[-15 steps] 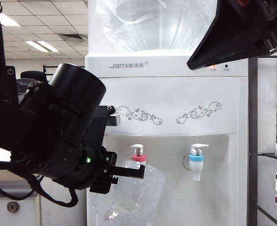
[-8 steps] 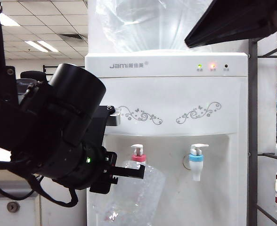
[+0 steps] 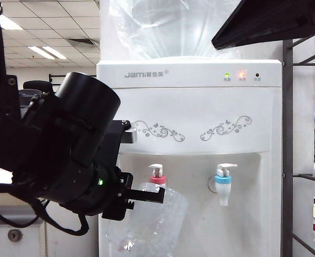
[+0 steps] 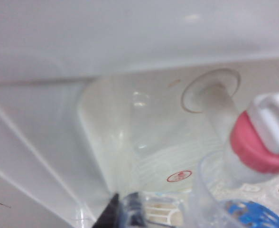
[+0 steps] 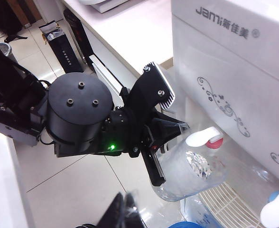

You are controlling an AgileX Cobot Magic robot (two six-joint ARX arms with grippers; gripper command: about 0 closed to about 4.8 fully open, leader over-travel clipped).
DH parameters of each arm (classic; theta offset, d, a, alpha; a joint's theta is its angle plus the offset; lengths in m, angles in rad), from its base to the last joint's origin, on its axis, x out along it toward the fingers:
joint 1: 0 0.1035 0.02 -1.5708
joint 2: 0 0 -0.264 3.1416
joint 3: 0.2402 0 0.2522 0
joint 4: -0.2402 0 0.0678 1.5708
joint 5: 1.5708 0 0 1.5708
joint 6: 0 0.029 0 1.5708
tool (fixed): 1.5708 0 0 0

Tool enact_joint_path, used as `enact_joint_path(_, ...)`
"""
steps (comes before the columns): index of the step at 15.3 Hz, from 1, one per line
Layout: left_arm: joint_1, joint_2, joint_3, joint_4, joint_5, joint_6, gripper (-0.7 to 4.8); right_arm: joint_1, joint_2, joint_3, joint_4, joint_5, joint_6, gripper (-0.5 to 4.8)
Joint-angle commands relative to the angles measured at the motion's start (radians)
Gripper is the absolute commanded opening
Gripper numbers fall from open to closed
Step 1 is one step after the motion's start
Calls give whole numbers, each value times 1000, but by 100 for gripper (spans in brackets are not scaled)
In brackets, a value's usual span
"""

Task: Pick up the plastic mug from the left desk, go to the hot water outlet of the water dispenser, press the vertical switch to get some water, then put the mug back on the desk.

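Note:
The clear plastic mug (image 3: 149, 219) hangs tilted in front of the water dispenser (image 3: 189, 107), its rim just under the hot water outlet (image 3: 157, 180) with the red collar. My left gripper (image 3: 149, 198) is shut on the mug's upper wall; the right wrist view shows its black fingers (image 5: 153, 166) clamping the mug (image 5: 191, 173). The vertical switch (image 3: 156, 170) stands untouched on top of the red tap. In the left wrist view the red collar (image 4: 253, 149) sits over the mug rim (image 4: 201, 185). My right gripper (image 5: 126, 209) is shut and empty, high above and apart from the taps.
A blue-collared tap (image 3: 224, 184) is to the right of the red one. The big clear bottle (image 3: 173, 27) tops the dispenser. The left desk's white cabinet front (image 3: 55, 241) with a keyhole (image 3: 15, 234) stands behind my left arm. A white drip grille (image 5: 220, 202) lies under the taps.
My right arm at the upper right has lifted and pulled back, uncovering the dispenser's indicator lights. The left arm and the mug have stayed still.

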Motion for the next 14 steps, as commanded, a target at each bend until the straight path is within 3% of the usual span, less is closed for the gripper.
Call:
enact_joint_path(1,3,-6,2,25,-30,-6,-5,0,-2,3,14,-3,-3,-5)
enact_joint_path(10,-12,-6,-21,26,58,-23,-5,0,-2,3,14,-3,-3,-5)
enact_joint_path(14,-36,-7,-39,93,76,-29,-5,0,-1,3,14,-3,-3,-5)
